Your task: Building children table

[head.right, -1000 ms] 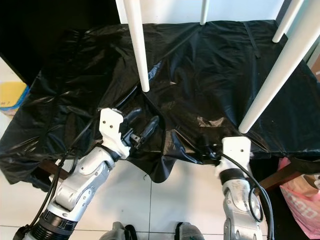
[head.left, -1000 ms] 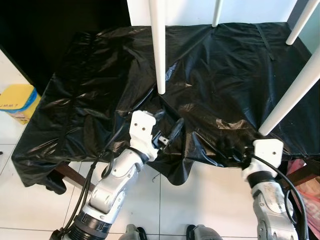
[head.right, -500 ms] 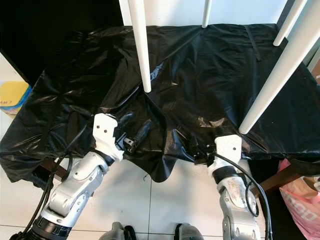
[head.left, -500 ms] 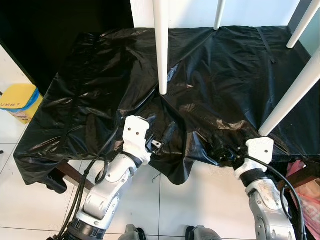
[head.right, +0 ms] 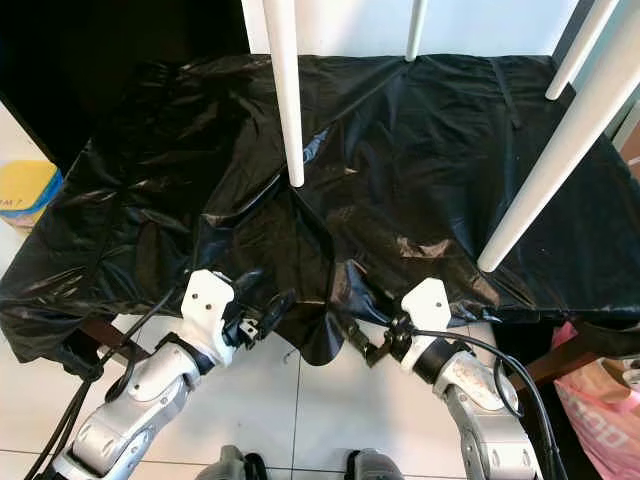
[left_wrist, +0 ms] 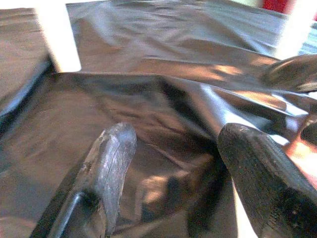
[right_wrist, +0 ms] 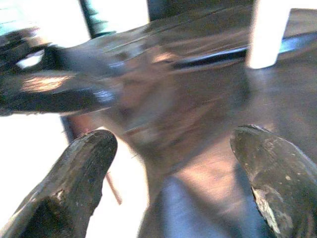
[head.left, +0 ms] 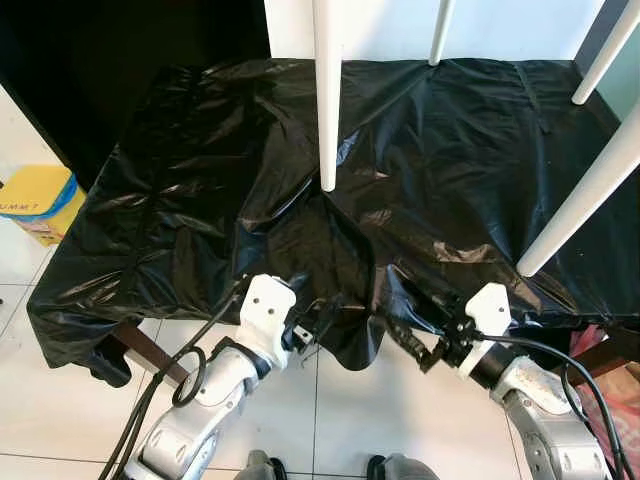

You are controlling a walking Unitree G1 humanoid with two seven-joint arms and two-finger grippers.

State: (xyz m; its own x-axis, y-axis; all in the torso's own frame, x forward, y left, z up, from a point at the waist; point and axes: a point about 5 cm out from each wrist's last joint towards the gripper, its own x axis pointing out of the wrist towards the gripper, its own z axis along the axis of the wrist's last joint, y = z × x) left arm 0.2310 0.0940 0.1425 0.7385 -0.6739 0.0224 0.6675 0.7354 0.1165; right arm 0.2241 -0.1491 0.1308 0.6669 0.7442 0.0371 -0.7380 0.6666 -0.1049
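Several white table legs stand upright on a surface draped in a black plastic sheet (head.left: 200,200): one near the middle (head.left: 327,100), one slanting at the right (head.left: 590,190), two at the back (head.left: 438,30). My left gripper (head.left: 318,318) is open at the sheet's hanging front edge, with nothing held. My right gripper (head.left: 415,348) is open too, pointing left below the front fold. The left wrist view has both fingers (left_wrist: 111,158) spread before the crumpled sheet and a leg (left_wrist: 57,34). The right wrist view has its fingers (right_wrist: 84,163) wide apart, with a leg (right_wrist: 267,34) beyond.
A yellow and blue container (head.left: 35,200) sits on the white tiled floor at the left. A pink bag (head.right: 600,400) lies at the lower right. Dark wooden frame parts (head.left: 140,345) stick out under the sheet's front corners.
The left gripper has moved down at the sheet's front edge, and the right one has slid left along it. The right one has swung to point left.
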